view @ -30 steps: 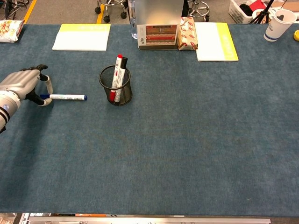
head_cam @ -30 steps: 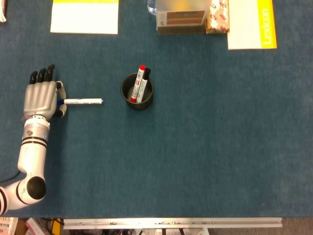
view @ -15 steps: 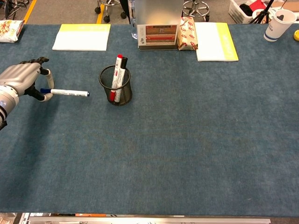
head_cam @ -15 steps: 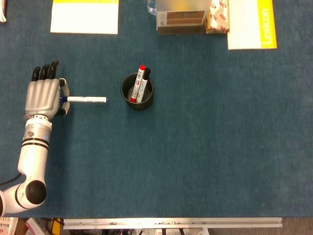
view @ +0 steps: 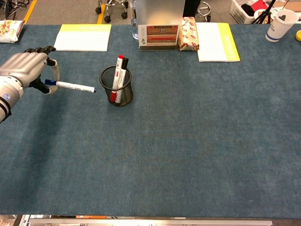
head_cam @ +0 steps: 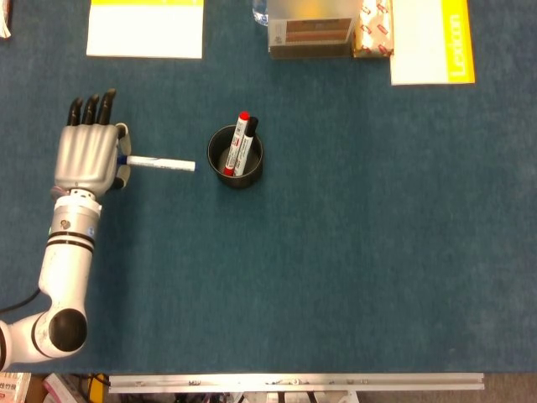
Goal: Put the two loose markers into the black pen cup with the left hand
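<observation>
A black mesh pen cup (head_cam: 236, 157) (view: 116, 86) stands on the blue table, left of centre. A red-capped marker (head_cam: 238, 141) (view: 117, 77) and a black-capped one (head_cam: 247, 143) (view: 122, 78) lean inside it. My left hand (head_cam: 87, 154) (view: 27, 68) pinches the blue-capped end of a white marker (head_cam: 161, 164) (view: 73, 86) and holds it raised off the table, lying level, with its tip pointing right toward the cup. The tip ends a short way left of the cup's rim. My right hand appears in neither view.
A yellow-edged notepad (head_cam: 146, 28) (view: 83, 37) lies at the back left. At the back centre are a boxed display (head_cam: 311, 29) (view: 158, 33) and a snack packet (view: 188, 34); a white and yellow book (head_cam: 430, 40) (view: 216, 42) lies beside them. A paper cup (view: 278, 24) stands far right.
My left hand has lifted the white marker off the table and carried it to the right, toward the pen cup. The cup and its two markers have not moved.
</observation>
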Robot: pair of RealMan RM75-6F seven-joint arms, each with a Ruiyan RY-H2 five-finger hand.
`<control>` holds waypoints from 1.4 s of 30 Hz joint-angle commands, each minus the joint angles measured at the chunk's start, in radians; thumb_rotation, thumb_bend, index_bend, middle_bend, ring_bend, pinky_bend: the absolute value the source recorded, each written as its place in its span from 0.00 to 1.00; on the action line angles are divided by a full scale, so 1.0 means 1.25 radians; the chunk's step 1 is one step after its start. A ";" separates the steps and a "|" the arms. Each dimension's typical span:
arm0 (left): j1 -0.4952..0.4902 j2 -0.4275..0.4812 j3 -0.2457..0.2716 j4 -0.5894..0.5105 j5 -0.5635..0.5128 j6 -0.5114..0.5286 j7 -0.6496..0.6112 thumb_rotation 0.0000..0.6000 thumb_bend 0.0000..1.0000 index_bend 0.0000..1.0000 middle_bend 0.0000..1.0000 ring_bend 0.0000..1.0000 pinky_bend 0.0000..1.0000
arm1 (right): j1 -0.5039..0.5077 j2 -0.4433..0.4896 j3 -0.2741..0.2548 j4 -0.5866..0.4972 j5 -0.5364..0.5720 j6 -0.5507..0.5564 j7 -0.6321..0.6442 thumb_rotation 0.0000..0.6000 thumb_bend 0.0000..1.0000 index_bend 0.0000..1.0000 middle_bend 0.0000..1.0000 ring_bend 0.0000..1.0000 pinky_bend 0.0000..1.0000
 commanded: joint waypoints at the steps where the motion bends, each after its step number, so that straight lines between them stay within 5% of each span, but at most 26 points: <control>1: -0.008 0.003 -0.004 -0.012 -0.003 0.007 0.013 1.00 0.30 0.62 0.00 0.00 0.01 | 0.000 0.000 0.000 0.000 0.001 0.000 0.000 1.00 0.12 0.48 0.39 0.42 0.44; 42: -0.066 0.060 -0.026 -0.140 -0.001 0.121 0.136 1.00 0.30 0.62 0.00 0.00 0.01 | 0.000 0.000 -0.002 -0.002 0.000 -0.002 -0.004 1.00 0.12 0.48 0.39 0.42 0.44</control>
